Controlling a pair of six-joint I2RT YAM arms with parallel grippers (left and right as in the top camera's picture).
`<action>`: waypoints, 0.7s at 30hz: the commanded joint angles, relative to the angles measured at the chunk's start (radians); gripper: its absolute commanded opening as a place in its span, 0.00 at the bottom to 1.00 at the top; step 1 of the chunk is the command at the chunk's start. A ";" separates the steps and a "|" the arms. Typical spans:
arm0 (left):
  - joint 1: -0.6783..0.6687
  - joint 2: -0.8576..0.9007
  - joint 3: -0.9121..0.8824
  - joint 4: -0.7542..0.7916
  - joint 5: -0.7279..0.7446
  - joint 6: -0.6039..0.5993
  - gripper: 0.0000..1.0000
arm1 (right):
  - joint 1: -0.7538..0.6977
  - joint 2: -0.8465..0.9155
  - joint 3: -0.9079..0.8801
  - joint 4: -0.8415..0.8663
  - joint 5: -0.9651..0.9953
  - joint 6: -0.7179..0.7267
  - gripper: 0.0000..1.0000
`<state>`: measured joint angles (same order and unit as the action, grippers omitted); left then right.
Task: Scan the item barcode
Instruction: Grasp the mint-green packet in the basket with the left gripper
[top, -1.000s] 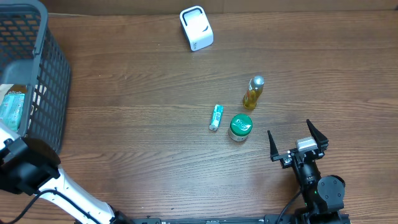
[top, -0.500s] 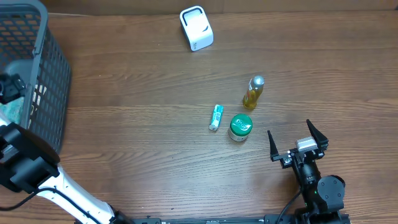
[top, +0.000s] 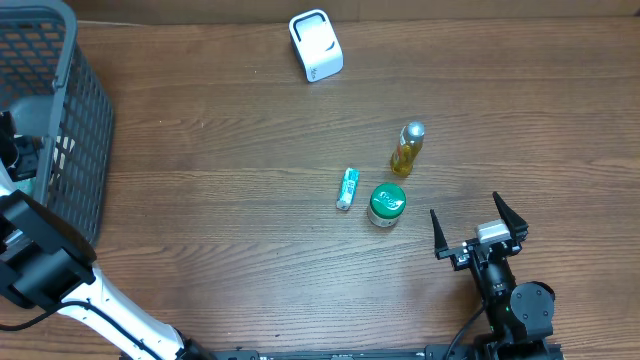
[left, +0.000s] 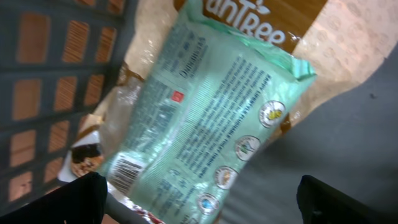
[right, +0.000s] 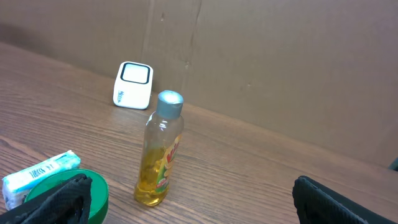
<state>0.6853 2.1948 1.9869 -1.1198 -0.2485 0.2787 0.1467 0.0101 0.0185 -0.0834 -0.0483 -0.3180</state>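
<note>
Hovering over the mint packet in the basket

Lying flat inside the grey mesh basket (top: 75, 120) at the table's left edge, the pale green packet (left: 205, 124) showed its printed back. It had dense small text, a row of round badges and a barcode (left: 124, 171) near one end. Its film looked glossy and crinkled, with a sealed, serrated end. Under it lay a brown-and-clear bag (left: 311, 31) of wrinkled plastic.

The left gripper (left: 208, 202) hung above the packet with its dark fingers spread wide and nothing between them.

Out on the wood-grain table (top: 220, 240) stood a white, rounded scanner (top: 316, 45) and a clear bottle (top: 407, 148) of yellow liquid with a silver cap. A green-lidded jar (top: 387, 204) and a small tube (top: 347, 188) were there too. The right gripper (top: 478, 228) sat near the jar, jaws wide and empty.
</note>
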 joint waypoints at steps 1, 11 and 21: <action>0.003 0.005 -0.004 0.015 -0.013 0.078 0.97 | 0.004 -0.007 -0.011 0.003 0.002 0.004 1.00; 0.009 0.008 -0.004 0.058 0.023 0.250 0.91 | 0.004 -0.007 -0.011 0.003 0.002 0.004 1.00; 0.035 0.060 -0.005 0.072 0.093 0.298 1.00 | 0.004 -0.007 -0.011 0.003 0.002 0.004 1.00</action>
<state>0.7033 2.2124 1.9869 -1.0492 -0.1864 0.5434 0.1467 0.0101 0.0185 -0.0834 -0.0479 -0.3180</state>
